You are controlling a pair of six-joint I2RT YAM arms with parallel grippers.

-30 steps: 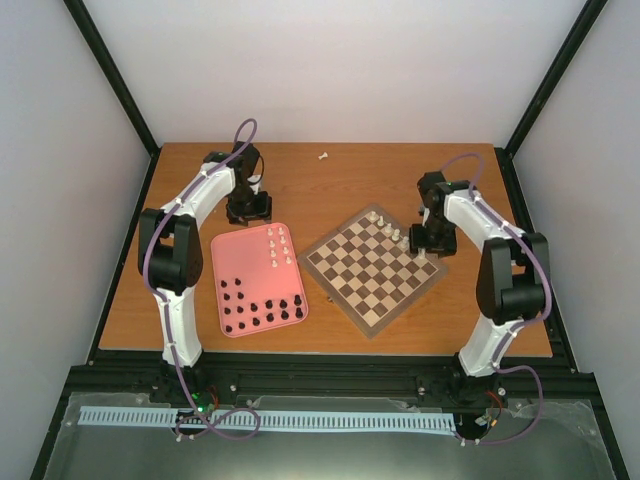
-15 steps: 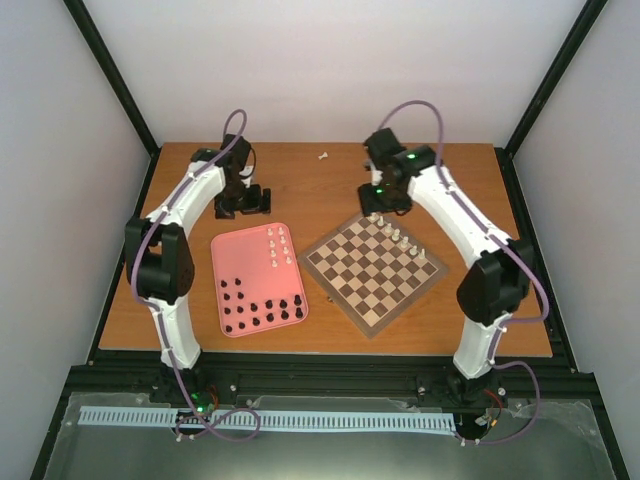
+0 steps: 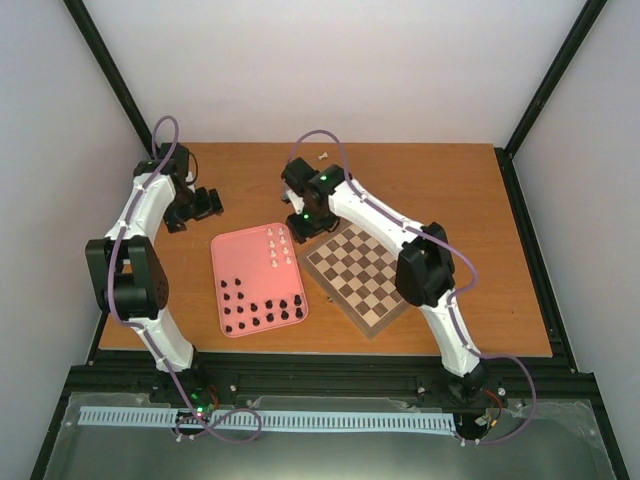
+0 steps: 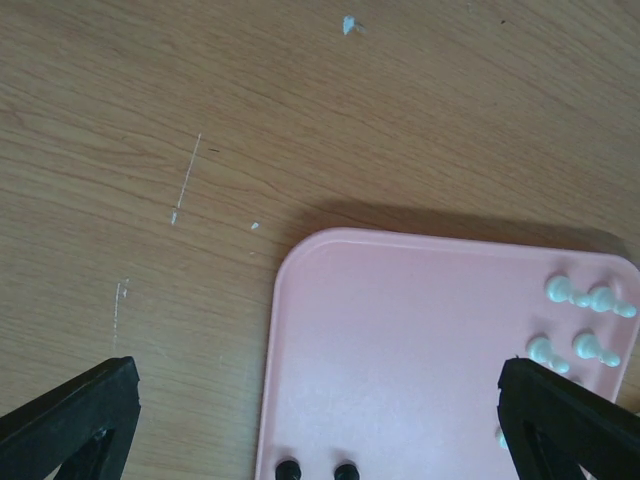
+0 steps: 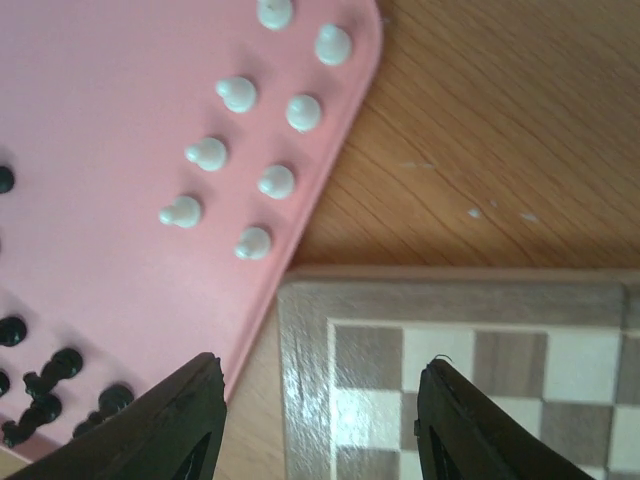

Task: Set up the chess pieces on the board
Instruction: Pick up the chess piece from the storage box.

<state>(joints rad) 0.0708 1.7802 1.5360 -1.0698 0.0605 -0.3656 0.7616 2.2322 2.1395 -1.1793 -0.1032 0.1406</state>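
Observation:
The board (image 3: 365, 278) lies right of the pink tray (image 3: 240, 262). On the tray stand cream-white chess pieces (image 3: 280, 245) at its far right corner and black chess pieces (image 3: 262, 310) along its near part. My right gripper (image 3: 298, 220) hovers over the gap between tray and board. In the right wrist view it (image 5: 320, 420) is open and empty above the board's corner (image 5: 300, 330), with the white pieces (image 5: 250, 150) just ahead. My left gripper (image 3: 205, 203) hangs left of the tray, wide open and empty (image 4: 315, 430). My right arm hides the board's far right edge.
One small white piece (image 3: 323, 155) lies alone on the wooden table (image 3: 450, 190) near its far edge. In the left wrist view the tray's corner (image 4: 300, 260) and two black piece tops (image 4: 290, 468) show. Black frame posts stand at the table's far corners.
My right arm has swung from the board's right edge across to the tray's white pieces. My left arm has drawn back to the left of the tray, and its jaws have opened wide.

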